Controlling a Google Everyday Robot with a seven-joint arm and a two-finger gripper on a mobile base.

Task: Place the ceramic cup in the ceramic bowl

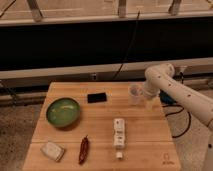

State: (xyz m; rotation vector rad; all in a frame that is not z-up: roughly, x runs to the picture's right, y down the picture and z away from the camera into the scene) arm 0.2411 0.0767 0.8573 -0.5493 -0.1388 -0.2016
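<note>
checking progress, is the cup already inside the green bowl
No, the ceramic cup is next to the pincer, well apart from the ceramic bowl, whose green inside holds no cup.

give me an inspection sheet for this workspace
surface: wooden table
job's things: cup at right rear; bowl at left, cup not in it
clutter: black slab, white box, red pepper, pale packet
grippers: pincer right beside the cup
cables: black cable behind the table; more on the floor at right
surroundings: dark wall behind
</note>
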